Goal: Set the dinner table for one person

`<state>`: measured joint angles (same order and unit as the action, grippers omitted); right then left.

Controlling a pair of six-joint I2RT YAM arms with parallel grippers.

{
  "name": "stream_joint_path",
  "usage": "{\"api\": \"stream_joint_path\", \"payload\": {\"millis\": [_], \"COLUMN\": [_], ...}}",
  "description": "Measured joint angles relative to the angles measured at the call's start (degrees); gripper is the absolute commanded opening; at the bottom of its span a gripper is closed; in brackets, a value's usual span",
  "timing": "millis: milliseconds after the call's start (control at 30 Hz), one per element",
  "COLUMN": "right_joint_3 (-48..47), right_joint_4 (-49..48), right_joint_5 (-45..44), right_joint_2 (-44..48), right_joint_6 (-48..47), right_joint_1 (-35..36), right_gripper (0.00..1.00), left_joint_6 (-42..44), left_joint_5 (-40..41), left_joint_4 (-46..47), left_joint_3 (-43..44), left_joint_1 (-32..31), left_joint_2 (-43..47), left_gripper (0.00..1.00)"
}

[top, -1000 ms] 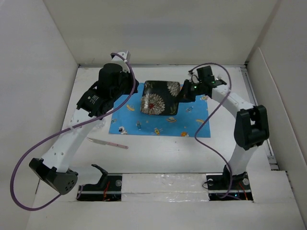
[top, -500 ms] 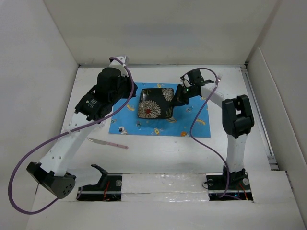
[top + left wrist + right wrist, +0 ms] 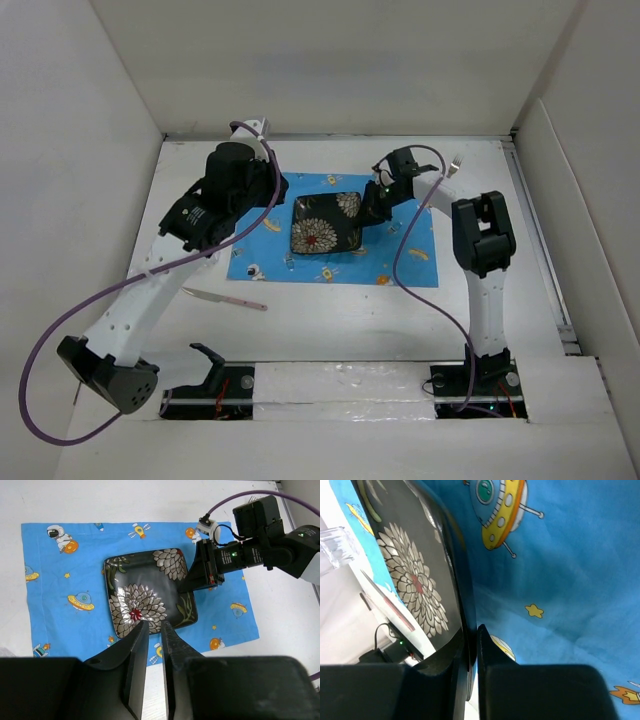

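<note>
A black square plate [image 3: 325, 222] with white flowers lies on the blue cartoon-print placemat [image 3: 405, 250], left of its middle. The placemat lies on the white dinner table [image 3: 340, 325]. My right gripper [image 3: 372, 208] is shut on the plate's right rim; in the right wrist view the rim [image 3: 462, 595] sits between my fingertips, right gripper [image 3: 472, 630]. My left gripper [image 3: 205, 240] hangs high over the placemat's left end, apart from the plate. In the left wrist view the left gripper [image 3: 154, 627] holds nothing, its jaws almost together above the plate [image 3: 147, 592].
A pink-handled knife [image 3: 225, 298] lies on the table near the placemat's front left corner. A small fork [image 3: 455, 163] lies at the back right. A clear glass [image 3: 335, 550] stands left of the placemat. White walls enclose the table.
My right gripper has carried the plate leftward and down from a raised tilt until it lies level on the placemat. The right arm has folded inward. The left arm has barely moved.
</note>
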<state>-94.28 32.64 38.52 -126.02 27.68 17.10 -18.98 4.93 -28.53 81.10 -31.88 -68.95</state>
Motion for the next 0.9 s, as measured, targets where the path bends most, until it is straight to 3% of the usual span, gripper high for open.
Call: {"api": "stream_joint_path", "payload": {"millis": [33, 100, 300, 400, 467, 533, 667, 767, 800, 833, 900], "right_joint_3": [-0.98, -2.49, -4.46, -4.94, -5.53, -6.23, -6.38, -3.39, -2.27, -1.75, -0.74], "right_joint_4": [0.72, 1.81, 4.66, 6.45, 6.99, 6.99, 5.14, 0.9, -0.35, -0.9, -2.38], "right_joint_5": [0.09, -0.68, -3.48, -5.51, -6.62, -7.26, -9.73, -14.03, -15.13, -15.76, -18.38], "right_joint_2": [-0.33, -0.74, -0.39, 1.92, 4.61, 8.0, 15.67, 21.81, 23.37, 24.02, 24.63], "right_joint_6": [-0.55, -1.49, -3.76, -4.33, -4.79, -5.14, -4.98, -3.93, -3.41, -3.21, -2.43], "right_joint_1": [-0.02, -0.04, -0.72, -1.77, -2.6, -3.26, -3.34, -2.95, -3.08, -3.39, -5.7], "right_gripper": [0.36, 0.47, 0.59, 0.57, 0.32, 0.0, 0.0, 0.01, 0.06, 0.24, 0.29], "left_joint_6": [-0.02, -0.22, -1.11, -2.21, -3.08, -4.0, -5.95, -7.82, -8.48, -9.27, -10.8], "left_joint_5": [0.02, 0.17, 2.16, 3.34, 4.37, 5.81, 9.68, 7.48, 6.62, 5.81, 4.42], "left_joint_4": [0.0, 0.0, -0.02, -0.02, -0.04, -0.22, -1.84, -1.92, -1.68, -1.53, -1.73], "left_joint_3": [0.0, 0.0, 0.0, 0.0, 0.02, 0.26, 0.68, -0.76, -2.1, -3.67, -6.6], "left_joint_1": [0.0, 0.0, 0.0, 0.0, 0.0, 0.0, 0.52, 5.07, 6.93, 8.55, 10.1], "left_joint_2": [-0.09, -0.24, -1.84, -2.27, -2.32, -2.32, -2.34, -1.97, -1.53, -0.98, 0.11], "left_gripper": [0.16, 0.21, 0.3, 0.36, 0.39, 0.39, 0.37, 0.36, 0.36, 0.36, 0.36]}}
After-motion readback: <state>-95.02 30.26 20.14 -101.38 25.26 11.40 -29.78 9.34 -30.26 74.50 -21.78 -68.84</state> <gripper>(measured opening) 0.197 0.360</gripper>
